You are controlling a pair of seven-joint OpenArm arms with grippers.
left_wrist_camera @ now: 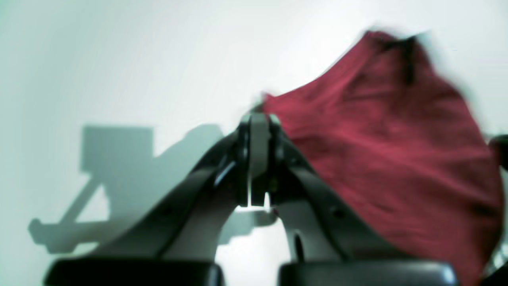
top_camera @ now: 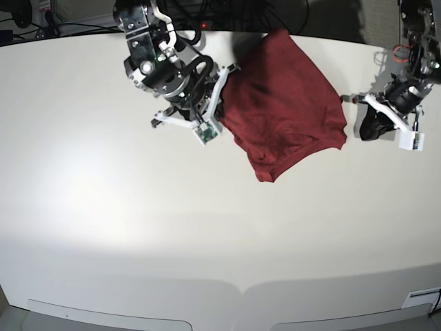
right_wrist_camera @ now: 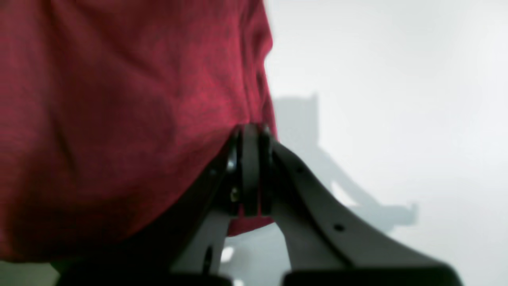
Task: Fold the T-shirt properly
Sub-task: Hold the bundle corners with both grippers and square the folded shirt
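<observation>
Maroon knit, thin and wrinkled: one T-shirt (top_camera: 284, 103), the only cloth, held off the white table (top_camera: 138, 227) and stretched between two pincers. Right gripper (top_camera: 222, 88) is pressed together on the shirt's edge at one end; the right wrist view shows fabric (right_wrist_camera: 119, 119) spreading away from the closed tips on one side, with a scrap of red below them. Left gripper (top_camera: 348, 98) is likewise pressed together, nipping a corner of the cloth (left_wrist_camera: 389, 151); its wrist view has the shirt fanning out to one side of the tips only, blurred. Lower hem hangs loose between the two pincers, its lowest fold sagging toward the table's near side. Bare tabletop runs wide on the near side of both pincers; the far edge lies close behind them, cables (top_camera: 207, 10) beyond it. Count: one shirt, two arms, two pincers. Only the base view shows the whole span; each wrist view shows arm shadows on the table.
</observation>
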